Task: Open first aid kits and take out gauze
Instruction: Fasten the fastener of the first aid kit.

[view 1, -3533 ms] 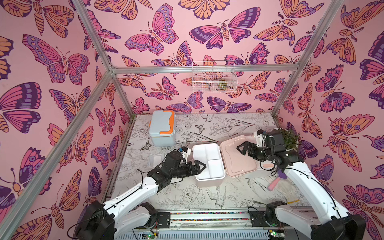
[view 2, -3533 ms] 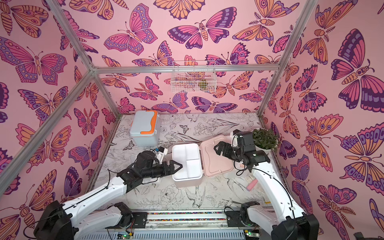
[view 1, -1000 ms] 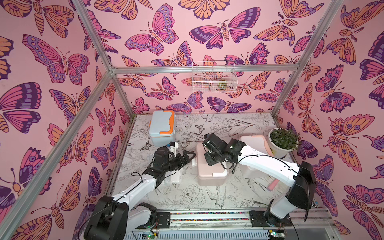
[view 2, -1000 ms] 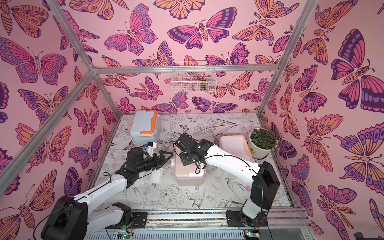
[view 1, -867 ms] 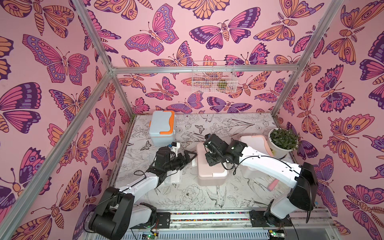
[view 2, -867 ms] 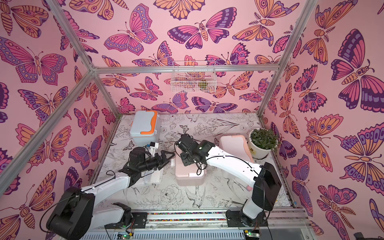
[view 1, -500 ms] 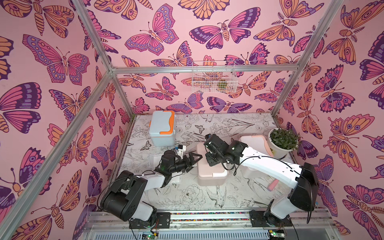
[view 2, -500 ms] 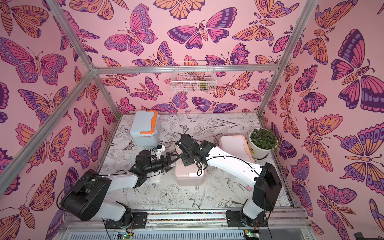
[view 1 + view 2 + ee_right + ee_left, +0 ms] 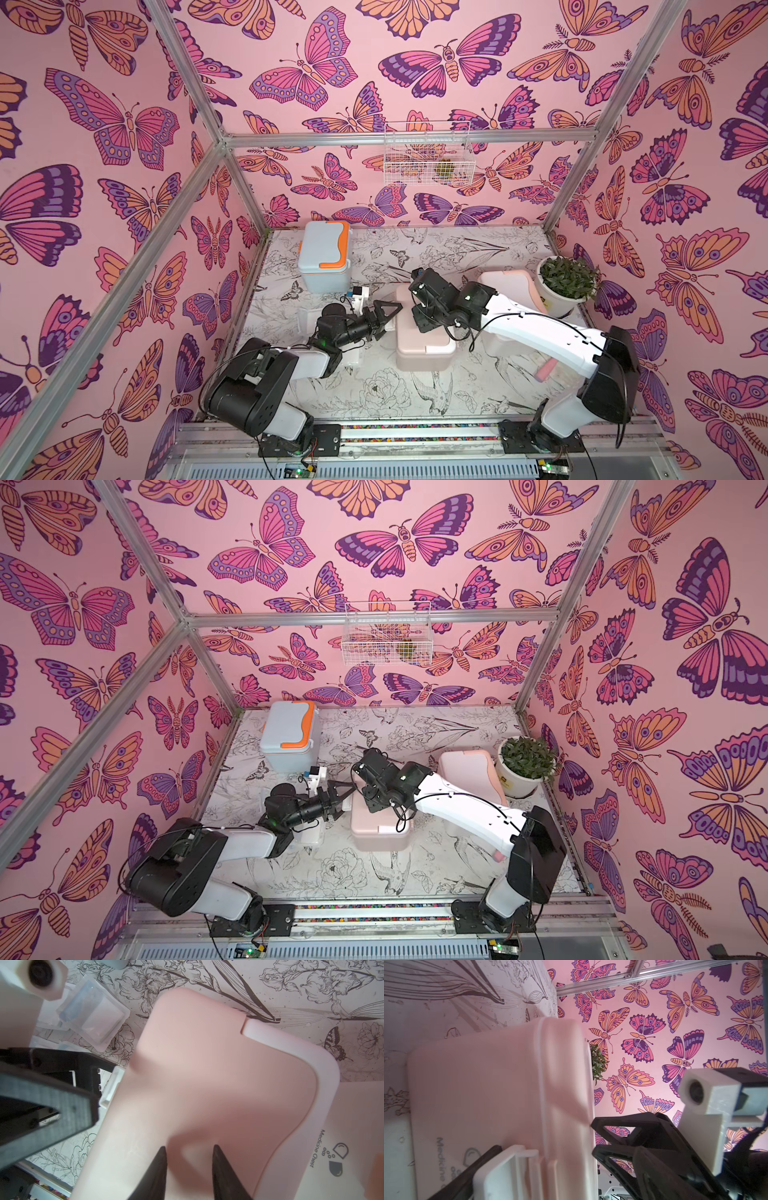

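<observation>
Now the pink box (image 9: pixel 422 351) sits shut on the table (image 9: pixel 415 399), directly in front of the left pincer (image 9: pixel 395 318) and directly beneath the right pincer (image 9: pixel 189 1158). The left pincer is empty and spread as wide as it goes, straddling the box's near side. One jaw lies by the white catch (image 9: pixel 506 1169) and the other touches the top edge of the lid (image 9: pixel 207 1064). The right pincer stands partly apart with nothing between its jaws, pointing down at the lid; whether it touches I cannot tell. Gauze packets (image 9: pixel 92 1016) lie on the table just beside the catch side of the box, under the left pincer's wrist. Whether more gauze is inside cannot be seen. The blue-grey box (image 9: pixel 322 257) stands shut, well behind the left pincer, and the white box (image 9: pixel 509 284) sits beyond the right arm.

The step in hand looks like working that catch. To do it well, I would bring the left jaws onto the catch alone, not the lid rim, and push it in until it latches while the right pincer holds the lid shut. The right pincer must not clear off the lid until the catch is latched, or it may swing up. Keep the left wrist high enough not to sweep the packets.
</observation>
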Tool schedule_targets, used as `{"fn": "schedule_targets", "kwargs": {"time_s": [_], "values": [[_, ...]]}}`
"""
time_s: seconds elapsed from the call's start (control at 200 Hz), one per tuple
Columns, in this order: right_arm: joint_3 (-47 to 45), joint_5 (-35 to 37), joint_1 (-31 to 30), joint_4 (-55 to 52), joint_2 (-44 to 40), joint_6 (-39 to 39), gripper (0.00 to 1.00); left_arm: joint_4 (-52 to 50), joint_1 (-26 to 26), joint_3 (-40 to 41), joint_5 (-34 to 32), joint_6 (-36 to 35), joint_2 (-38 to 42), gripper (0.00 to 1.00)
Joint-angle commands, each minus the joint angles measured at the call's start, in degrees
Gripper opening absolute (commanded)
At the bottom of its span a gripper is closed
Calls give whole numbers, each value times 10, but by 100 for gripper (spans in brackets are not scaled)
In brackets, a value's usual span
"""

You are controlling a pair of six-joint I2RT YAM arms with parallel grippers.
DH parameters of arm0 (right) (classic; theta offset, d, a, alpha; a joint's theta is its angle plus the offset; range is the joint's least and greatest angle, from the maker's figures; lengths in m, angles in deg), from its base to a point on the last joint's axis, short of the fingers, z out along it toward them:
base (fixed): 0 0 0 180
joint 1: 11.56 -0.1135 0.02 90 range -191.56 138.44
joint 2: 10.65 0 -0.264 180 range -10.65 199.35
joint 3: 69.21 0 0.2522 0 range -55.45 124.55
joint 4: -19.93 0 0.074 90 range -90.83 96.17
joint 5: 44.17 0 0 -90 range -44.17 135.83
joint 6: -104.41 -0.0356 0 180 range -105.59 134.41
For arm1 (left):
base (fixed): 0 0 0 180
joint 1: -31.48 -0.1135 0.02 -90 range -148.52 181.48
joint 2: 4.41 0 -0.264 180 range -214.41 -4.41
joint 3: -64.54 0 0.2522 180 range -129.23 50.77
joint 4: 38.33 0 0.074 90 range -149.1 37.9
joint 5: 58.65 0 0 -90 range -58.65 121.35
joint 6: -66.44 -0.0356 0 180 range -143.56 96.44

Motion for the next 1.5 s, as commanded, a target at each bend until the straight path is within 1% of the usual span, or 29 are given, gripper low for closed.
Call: {"fn": "schedule_targets", "kwargs": {"time_s": [0.0,0.215,0.421,0.576,0.636,0.656,0.801,0.891,0.976,1.077,1.267,1.492], "values": [[-30,-35,-2,-60,24,-10,37,6,3,1,21,-3,34,100],[-32,-36,-2,-58,25,-11,37,-34,-4,7,15,-16,71,100],[-33,-36,-2,-58,27,-11,37,-50,-7,7,13,-21,87,100],[-32,-36,-2,-57,27,-11,37,-83,-11,7,7,-35,100,100],[-32,-37,-2,-57,29,-11,36,-123,-12,7,3,-49,102,100],[-33,-37,-2,-57,29,-11,37,-141,-13,5,0,-56,125,100],[-30,-36,-2,-58,30,-11,37,-300,-16,-10,-33,-119,175,100],[-30,-37,-2,-57,31,-11,37,-378,-17,-22,-50,-152,209,100],[-29,-39,-2,-56,32,-11,36,-429,-17,-33,-57,-170,236,100],[-30,-41,-2,-54,32,-13,36,-466,-17,-42,-57,-178,266,100],[-30,-44,-2,-51,32,-14,36,-479,-11,-58,-42,-177,280,100],[-32,-45,-1,-50,32,-13,36,-479,19,-87,-46,-184,258,100]]}}
